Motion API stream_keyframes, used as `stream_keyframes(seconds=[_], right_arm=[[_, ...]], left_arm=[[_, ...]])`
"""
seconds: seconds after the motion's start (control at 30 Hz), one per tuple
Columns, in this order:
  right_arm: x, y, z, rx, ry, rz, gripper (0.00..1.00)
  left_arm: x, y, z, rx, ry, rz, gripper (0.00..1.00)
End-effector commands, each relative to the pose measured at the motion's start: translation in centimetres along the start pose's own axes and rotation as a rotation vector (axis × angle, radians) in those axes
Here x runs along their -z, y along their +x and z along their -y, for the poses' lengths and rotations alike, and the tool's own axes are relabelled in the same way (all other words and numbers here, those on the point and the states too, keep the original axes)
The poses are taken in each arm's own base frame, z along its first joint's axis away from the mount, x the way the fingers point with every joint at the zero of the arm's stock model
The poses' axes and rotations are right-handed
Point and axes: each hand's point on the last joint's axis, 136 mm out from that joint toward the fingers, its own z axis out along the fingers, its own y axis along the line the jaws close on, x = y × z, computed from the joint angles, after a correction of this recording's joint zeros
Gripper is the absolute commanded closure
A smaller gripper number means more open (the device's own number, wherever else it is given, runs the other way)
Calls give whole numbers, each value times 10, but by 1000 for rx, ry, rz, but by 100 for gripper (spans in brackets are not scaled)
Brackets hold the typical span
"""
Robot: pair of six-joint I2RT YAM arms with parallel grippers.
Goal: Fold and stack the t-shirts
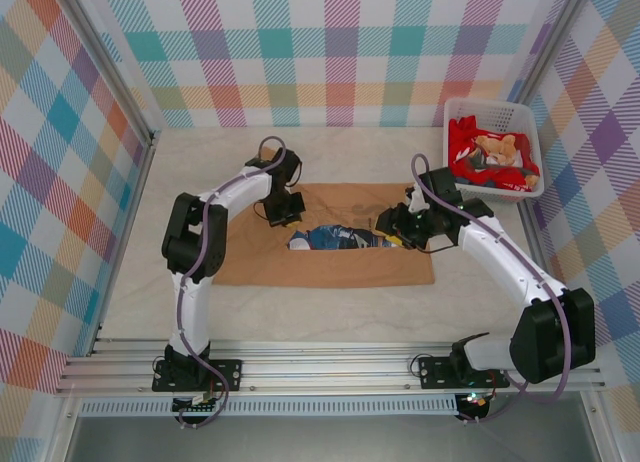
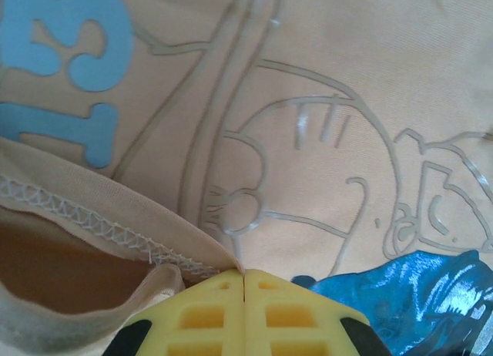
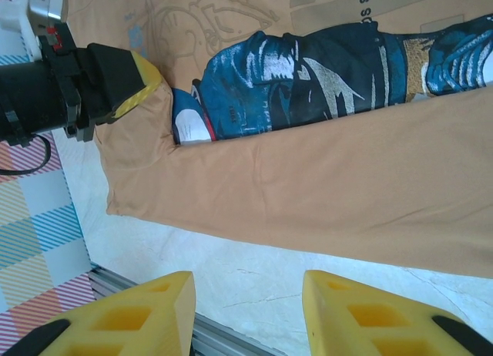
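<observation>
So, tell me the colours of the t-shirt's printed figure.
Blue, navy and white figure on the tan t-shirt; best in the right wrist view.

Tan t-shirt (image 2: 339, 55): soft matt knit cloth, fine grain. Just above the left gripper (image 2: 244, 275) jaws there's a clear raised outline print, glossy, rubbery-looking. Right of those jaws, blue print patch (image 2: 408, 294) w/ metallic sheen, crinkled. Left of them, hem stitching (image 2: 92, 217) in white thread, rough, a bit frayed. Fingers (image 2: 200, 317): yellow plastic, matt, moulded w/ square recesses. Ahead of the right gripper (image 3: 248, 283) jaws, table (image 3: 308, 256) is off-white, smooth, faint marble veins. Beside its left-hand finger, rail (image 3: 115, 280): grey metal, ribbed.
</observation>
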Motion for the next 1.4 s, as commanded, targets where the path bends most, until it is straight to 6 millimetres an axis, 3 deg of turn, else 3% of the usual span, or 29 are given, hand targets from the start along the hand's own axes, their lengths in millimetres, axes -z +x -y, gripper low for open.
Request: stream_keyframes(seconds=[0.0,0.1,0.17,0.23,0.33,0.4,0.6,0.73,0.93,1.13,1.37], right_arm=[[0,8,6,-22,14,-17,59],[-3,9,8,-31,19,-29,59],[-5,9,9,-33,21,-39,58],[-7,8,9,-31,22,-42,58],[-8,7,11,-30,31,-39,59],[-12,7,15,-38,38,-41,60],[-24,8,19,-73,29,-63,62],[-23,4,15,-65,24,-59,62],[-23,4,14,-66,24,-57,62],[-22,7,18,-71,30,-58,62],[-24,9,21,-83,33,-63,63]], left_arm=[[7,4,17,-108,41,-8,93],[17,3,17,-139,48,24,71],[28,-1,5,-122,-8,60,50],[43,-4,-5,-73,-26,102,43],[66,-4,-15,31,10,152,44],[67,4,-16,81,45,129,48],[31,24,-32,151,6,11,72],[15,21,-36,155,-33,-13,74],[-4,16,-27,100,-54,-40,74],[-7,13,-15,72,-41,-23,81],[-2,19,-9,23,-77,-35,82]])
